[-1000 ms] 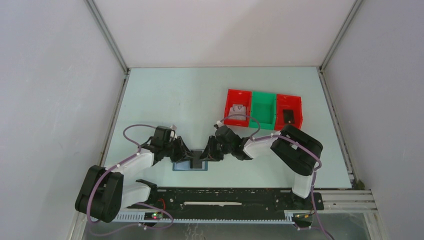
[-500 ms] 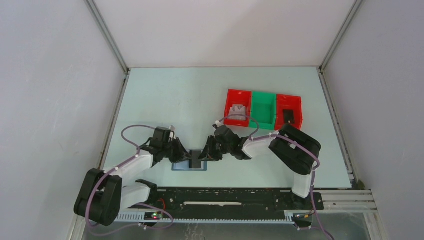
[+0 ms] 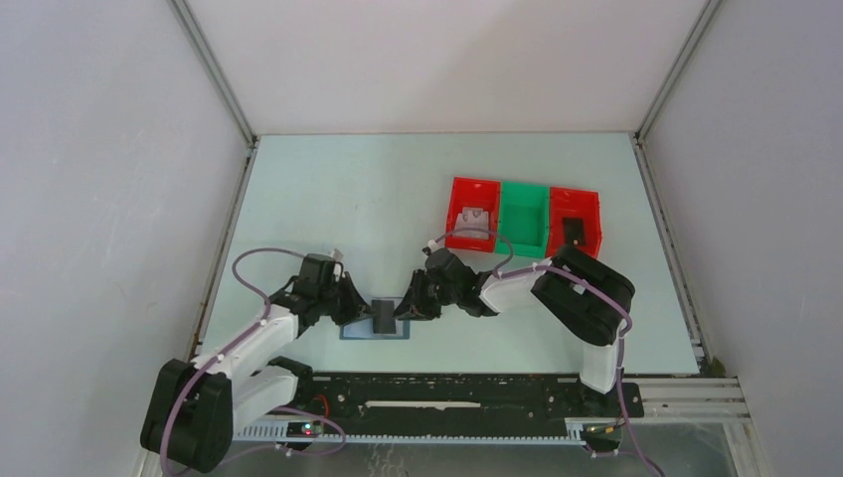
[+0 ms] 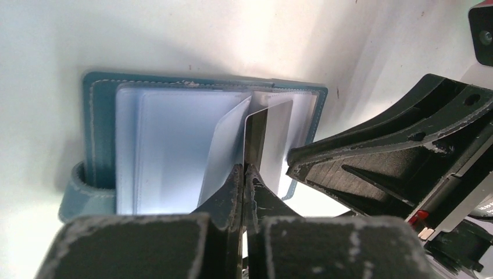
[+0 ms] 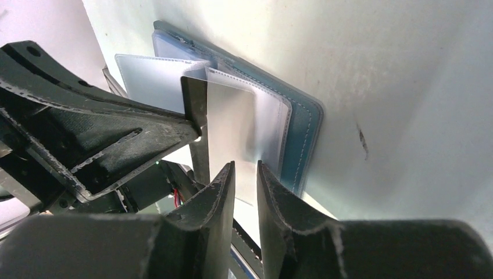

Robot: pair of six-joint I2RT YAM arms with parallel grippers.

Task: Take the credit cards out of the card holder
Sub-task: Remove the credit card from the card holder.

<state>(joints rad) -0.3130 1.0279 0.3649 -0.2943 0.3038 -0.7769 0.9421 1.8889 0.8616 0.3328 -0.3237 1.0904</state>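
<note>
Wallet lies open and flat on the counter, close to the near edge and left of centre, between the two arms. Its teal border frames pale blue-grey pockets with clear sleeves, seen in both wrist views.

Left gripper reaches in from the left and hangs over the wallet's middle. Its fingers are clenched on the left edge of a dark card, which lies tilted above the sleeves, its face partly in view of the left wrist camera. From above, the card shows as a small dark rectangle over the wallet's middle. In the right wrist view it is a dark strip rising beside the left gripper.

Right gripper comes in from the right, low over the wallet's right half. Its fingers stand a narrow gap apart with nothing visibly between them. Whether their tips touch the wallet I cannot tell. In the left wrist view this gripper sits just right of the card, apart from it.

Far to the right, three bins stand touching in a row: a left red bin, a green bin and a right red bin. The left red one holds a small grey item, the right red one a small dark item; both are too small to identify.
</note>
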